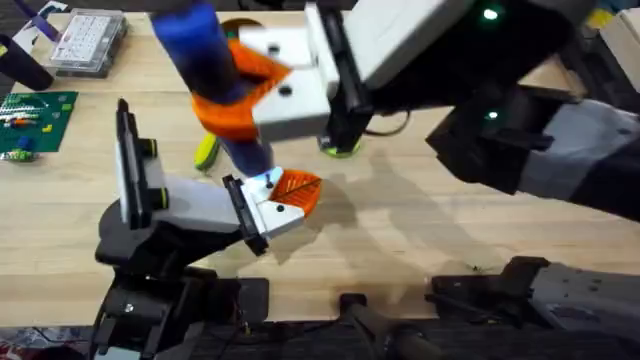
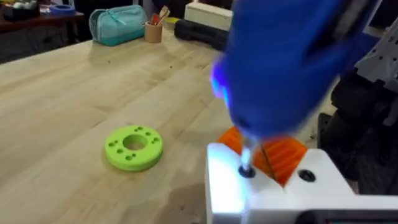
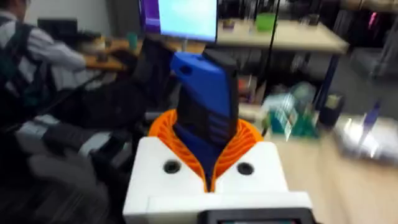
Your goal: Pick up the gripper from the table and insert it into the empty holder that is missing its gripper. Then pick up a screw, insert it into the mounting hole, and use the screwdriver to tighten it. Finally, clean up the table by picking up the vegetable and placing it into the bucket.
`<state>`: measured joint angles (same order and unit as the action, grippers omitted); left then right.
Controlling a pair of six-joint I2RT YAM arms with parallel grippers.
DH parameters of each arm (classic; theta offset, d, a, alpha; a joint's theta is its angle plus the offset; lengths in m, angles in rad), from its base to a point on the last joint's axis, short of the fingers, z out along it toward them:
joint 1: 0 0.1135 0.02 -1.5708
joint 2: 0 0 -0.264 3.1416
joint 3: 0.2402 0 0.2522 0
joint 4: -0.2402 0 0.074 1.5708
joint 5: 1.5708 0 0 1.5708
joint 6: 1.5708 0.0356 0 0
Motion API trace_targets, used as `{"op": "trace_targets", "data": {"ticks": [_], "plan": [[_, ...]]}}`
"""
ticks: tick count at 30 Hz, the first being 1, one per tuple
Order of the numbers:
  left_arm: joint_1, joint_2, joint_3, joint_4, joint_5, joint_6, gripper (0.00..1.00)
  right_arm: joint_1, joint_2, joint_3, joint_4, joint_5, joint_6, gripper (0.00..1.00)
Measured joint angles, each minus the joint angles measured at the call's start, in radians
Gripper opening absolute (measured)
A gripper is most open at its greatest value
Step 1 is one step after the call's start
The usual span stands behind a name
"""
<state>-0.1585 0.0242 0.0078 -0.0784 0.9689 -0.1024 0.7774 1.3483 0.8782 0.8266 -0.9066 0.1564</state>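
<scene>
The right hand [image 3: 208, 165] is squeezing the blue screwdriver [image 1: 205, 60] upright, its tip lifted off the screw [image 2: 246, 170] in the left hand [image 1: 285, 195], whose fingers look closed; it is being moved away.

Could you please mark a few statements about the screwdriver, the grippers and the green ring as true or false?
1. The right gripper is clamped on the blue screwdriver. True.
2. The screwdriver's bit points down at a hole in the white part of the left gripper. True, as the left wrist view shows it.
3. The green ring is stacked on the left gripper. False: it lies flat on the table, apart from the gripper.
4. The screwdriver lies flat on the table. False: it is held roughly upright above the table.
5. The clear compartment box sits at the table's far left. True.
</scene>
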Motion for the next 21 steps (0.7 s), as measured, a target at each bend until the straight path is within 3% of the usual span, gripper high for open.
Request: {"op": "trace_targets", "data": {"ticks": [4,12,21], "plan": [[-0.001,0.001,-0.001,-0.007,0.003,-0.004,0.009,-0.014,0.000,0.048,0.105,0.048,0.040,0.023],[-0.001,0.001,-0.001,-0.007,0.003,-0.004,0.009,-0.039,0.000,0.280,-0.139,0.058,0.018,0.023],[-0.001,0.001,-0.001,-0.007,0.003,-0.004,0.009,-0.079,0.000,0.302,-0.364,0.051,-0.077,0.023]]}}
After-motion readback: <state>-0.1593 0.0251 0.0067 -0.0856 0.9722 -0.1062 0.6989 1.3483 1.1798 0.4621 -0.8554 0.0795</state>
